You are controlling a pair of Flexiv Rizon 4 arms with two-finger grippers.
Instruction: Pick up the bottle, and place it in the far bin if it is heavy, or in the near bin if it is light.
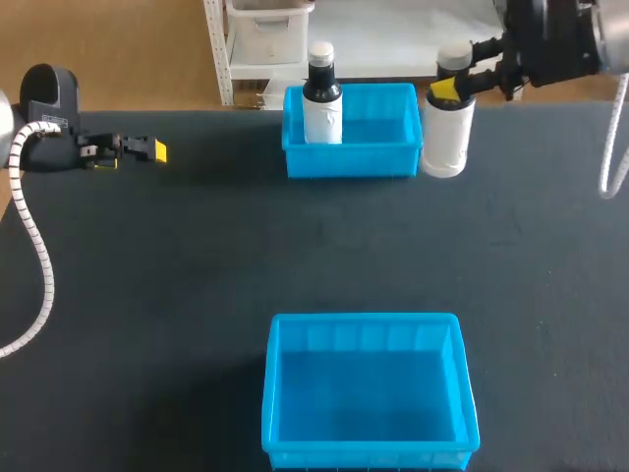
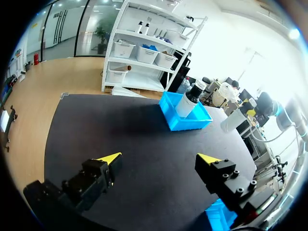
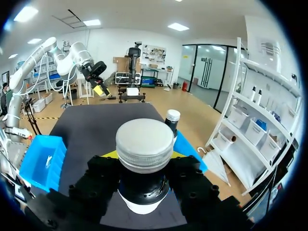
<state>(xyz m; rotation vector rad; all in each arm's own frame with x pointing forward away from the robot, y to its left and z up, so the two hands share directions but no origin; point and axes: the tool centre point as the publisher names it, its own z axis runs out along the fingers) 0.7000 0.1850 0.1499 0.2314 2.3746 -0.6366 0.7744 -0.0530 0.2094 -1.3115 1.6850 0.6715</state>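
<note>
Blue bins (image 1: 352, 162) number two; bottles (image 1: 447, 133) likewise two.

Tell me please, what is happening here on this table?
The right gripper is shut on the neck of the white bottle, which hangs in the air just beside the far bin, outside it. A dark bottle stands inside that bin. The left gripper is open and hovers over the table at the left, holding nothing. The near bin has no bottle in it.
</note>
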